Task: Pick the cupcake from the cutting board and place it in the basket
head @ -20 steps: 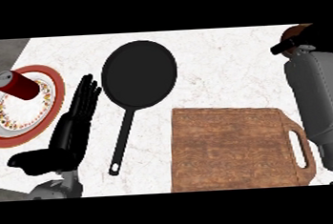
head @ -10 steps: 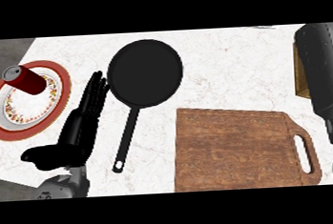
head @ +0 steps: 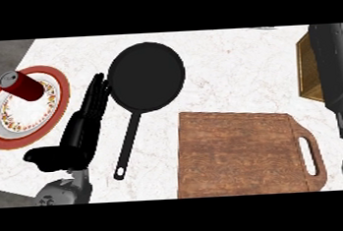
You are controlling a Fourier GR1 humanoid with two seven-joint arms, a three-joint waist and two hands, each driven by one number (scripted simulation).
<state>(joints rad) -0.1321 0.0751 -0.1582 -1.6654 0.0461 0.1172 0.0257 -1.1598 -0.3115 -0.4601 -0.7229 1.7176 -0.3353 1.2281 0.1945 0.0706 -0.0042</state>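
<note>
The right arm (head: 337,74) has swung up the right edge; its hand is unseen — cupcake too. The basket (head: 308,71) shows partly, so a blind release may miss. Left hand (head: 84,124) lies flat, fingers straight.

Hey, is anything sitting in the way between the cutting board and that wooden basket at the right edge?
Nothing visible on the counter does. The strip between the cutting board and the basket is bare; only the robot's own right forearm crosses over the basket. The pan lies left. No cupcake shows.

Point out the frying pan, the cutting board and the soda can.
frying pan (head: 146,77), head view, middle of the pan's dish
cutting board (head: 238,153), head view, bare wooden middle
soda can (head: 24,86), head view, red side
</note>
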